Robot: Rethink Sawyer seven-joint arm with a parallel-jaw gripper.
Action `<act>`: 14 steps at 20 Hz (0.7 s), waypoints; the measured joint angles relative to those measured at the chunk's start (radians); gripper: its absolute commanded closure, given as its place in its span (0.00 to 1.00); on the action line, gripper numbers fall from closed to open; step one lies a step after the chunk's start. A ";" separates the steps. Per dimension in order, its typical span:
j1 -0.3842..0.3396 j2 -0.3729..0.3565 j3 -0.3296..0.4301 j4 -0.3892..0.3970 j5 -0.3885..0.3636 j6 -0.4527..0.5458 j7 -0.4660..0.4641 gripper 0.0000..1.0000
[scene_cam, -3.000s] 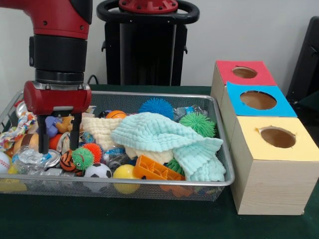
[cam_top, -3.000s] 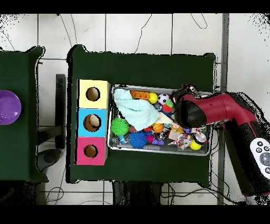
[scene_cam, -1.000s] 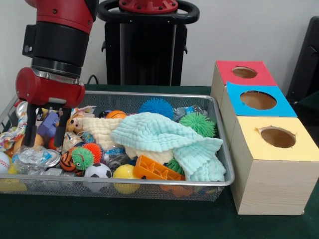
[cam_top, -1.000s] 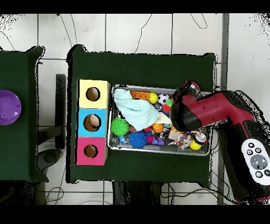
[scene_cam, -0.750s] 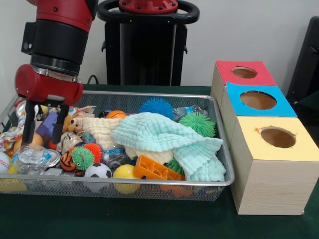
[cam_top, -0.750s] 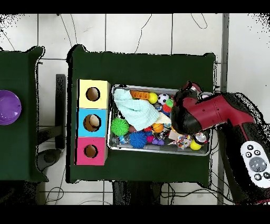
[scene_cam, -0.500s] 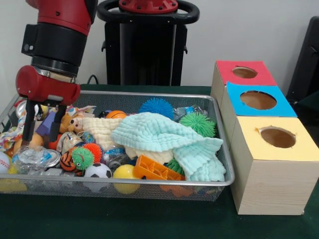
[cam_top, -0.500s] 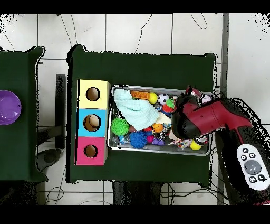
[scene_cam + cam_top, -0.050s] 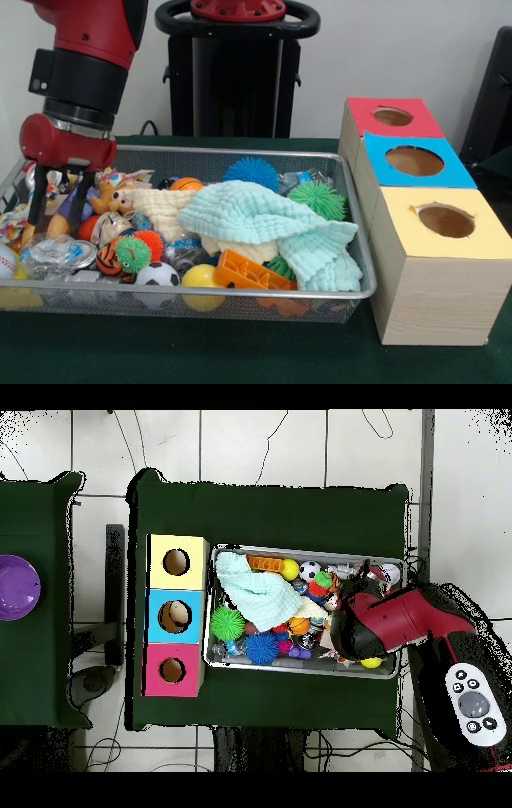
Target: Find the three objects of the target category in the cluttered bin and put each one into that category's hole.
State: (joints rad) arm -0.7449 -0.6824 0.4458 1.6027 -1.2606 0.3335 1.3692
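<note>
One camera sits low and close at the table's edge, looking across the bin (image 9: 352, 240) at the boxes (image 9: 432, 248). The other hangs high above, looking straight down. Both see the bin (image 9: 300, 669) and boxes (image 9: 150, 616).

My table (image 9: 270, 514) is covered w/ dark green cloth; same green shows along the near edge in front view. A second green-covered table (image 9: 40, 674) stands apart at the overhead pic's left, a purple bowl (image 9: 18, 587) sitting on it. Between the two tables: a dark grey stand or bracket (image 9: 114, 594) (can't tell which) on the floor. Floor (image 9: 260, 446) is pale tile w/ dark grout lines; thin black cables (image 9: 268, 439) trail across it beyond the table. Wall (image 9: 384, 48) behind is plain off-white, evenly lit. A black item (image 9: 492, 96) sits at front view's right edge, can't ID.
</note>
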 measured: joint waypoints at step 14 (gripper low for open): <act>-0.002 0.098 -0.110 0.000 0.000 -0.004 0.000 0.00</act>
State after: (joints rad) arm -0.7467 -0.5848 0.3356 1.6024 -1.2602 0.3293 1.3692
